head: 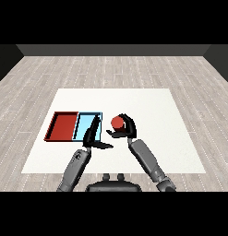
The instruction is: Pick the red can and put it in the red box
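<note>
So there's a big flat white rectangular table (pixel 147 152) sitting on a grey wood-plank floor (pixel 111 69), matte top, nothing glossy about it. On its left part, two shallow rectangular trays lie side by side and touching: the red tray with a dark rim (pixel 62 126) on the outside and the light blue tray (pixel 85 122) next to it toward the middle.

Both smooth grey forearms come in from the lower corners. The right hand (pixel 127 129), black, has its fingers and thumb curled round the small red cylindrical can (pixel 117 122), so the can is in that hand, just to the right of the light blue tray and not in either tray. You mostly see the can's round red top.

The left hand (pixel 91 136), also black, sits over the near right edge of the light blue tray with its fingers straight and pointing up-forward, thumb sticking out to the right, holding nothing.
</note>
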Robot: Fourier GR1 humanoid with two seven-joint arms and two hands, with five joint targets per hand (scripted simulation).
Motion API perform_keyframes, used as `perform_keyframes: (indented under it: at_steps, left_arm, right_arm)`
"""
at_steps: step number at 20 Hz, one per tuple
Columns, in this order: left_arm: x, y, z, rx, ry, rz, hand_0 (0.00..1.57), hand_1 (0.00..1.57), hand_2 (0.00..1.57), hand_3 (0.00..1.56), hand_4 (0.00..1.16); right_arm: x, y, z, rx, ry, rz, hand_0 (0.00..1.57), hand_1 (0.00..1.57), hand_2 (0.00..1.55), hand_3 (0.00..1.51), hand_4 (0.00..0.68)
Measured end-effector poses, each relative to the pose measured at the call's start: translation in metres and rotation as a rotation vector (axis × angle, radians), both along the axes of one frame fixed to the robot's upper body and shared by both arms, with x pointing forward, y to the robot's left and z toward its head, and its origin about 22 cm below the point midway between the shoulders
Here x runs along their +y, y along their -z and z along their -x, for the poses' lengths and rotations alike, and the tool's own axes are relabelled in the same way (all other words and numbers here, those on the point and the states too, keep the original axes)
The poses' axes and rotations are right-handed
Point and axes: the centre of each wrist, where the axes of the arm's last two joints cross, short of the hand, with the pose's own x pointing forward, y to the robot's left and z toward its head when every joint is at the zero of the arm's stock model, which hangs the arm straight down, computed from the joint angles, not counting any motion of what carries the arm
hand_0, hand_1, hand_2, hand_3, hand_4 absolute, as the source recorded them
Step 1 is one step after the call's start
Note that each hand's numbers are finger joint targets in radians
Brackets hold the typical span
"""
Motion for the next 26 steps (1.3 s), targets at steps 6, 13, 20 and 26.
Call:
perform_keyframes:
  at_steps: [6,13,20,26]
  left_arm:
    - [-0.013,0.015,-0.004,0.048,0.028,0.003,0.0,0.0,0.0,0.0,0.0]
    - [-0.023,0.026,-0.008,0.078,0.044,0.018,0.0,0.0,0.0,0.0,0.0]
    - [-0.028,0.031,-0.009,0.108,0.054,0.014,0.0,0.0,0.0,0.0,0.0]
    - [-0.034,0.033,-0.008,0.112,0.078,0.044,0.0,0.0,0.0,0.0,0.0]
  right_arm:
    - [0.011,0.003,0.01,0.0,-0.007,-0.009,1.46,1.46,1.45,1.38,0.634]
    - [0.017,-0.001,0.005,-0.005,-0.021,-0.012,1.45,1.45,1.43,1.38,0.641]
    - [0.031,0.003,0.014,-0.003,-0.036,-0.013,1.45,1.45,1.44,1.38,0.624]
    - [0.035,0.005,0.011,-0.007,-0.057,-0.039,1.49,1.49,1.44,1.38,0.615]
